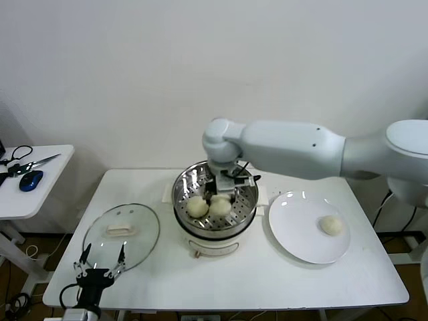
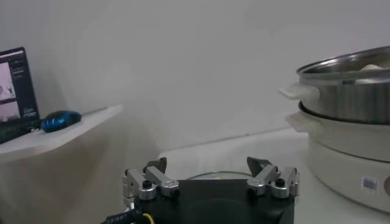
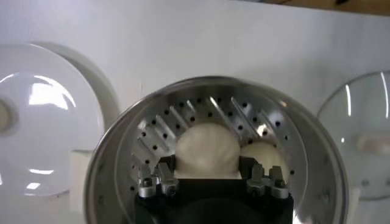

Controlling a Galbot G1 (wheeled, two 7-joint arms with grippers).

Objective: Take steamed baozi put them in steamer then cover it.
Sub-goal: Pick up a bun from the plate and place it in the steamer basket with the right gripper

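The right gripper (image 3: pixel 207 178) hangs inside the steamer (image 1: pixel 215 208), its jaws spread to either side of a baozi (image 3: pixel 207 149) that sits between them; the pads hold the dough, though the gripper body cuts off the bun's lower half in the right wrist view. From the head view the gripper (image 1: pixel 225 189) is partly masked by its own wrist. That bun is smooth, round and cream-white, held just above the perforated steel tray. A second baozi (image 3: pixel 263 155) lies just beside it, half hidden behind one finger. In the head view two buns (image 1: pixel 197 206) (image 1: pixel 220 207) show side by side, one on the tray and one held in the gripper. The steamer is a shiny round steel pot on a white base.

A fourth baozi (image 1: pixel 331 225) lies on the flat white plate (image 1: pixel 294 231), which sits beside the steamer on the right arm's side. On the steamer's other side the cover (image 1: pixel 122 235), clear glass with a metal rim and a white bar handle, lies flat on the white table (image 1: pixel 254 281).

The left gripper (image 1: pixel 100 263) waits at the cover's near edge, jaws wide apart and holding nothing (image 2: pixel 210 176).
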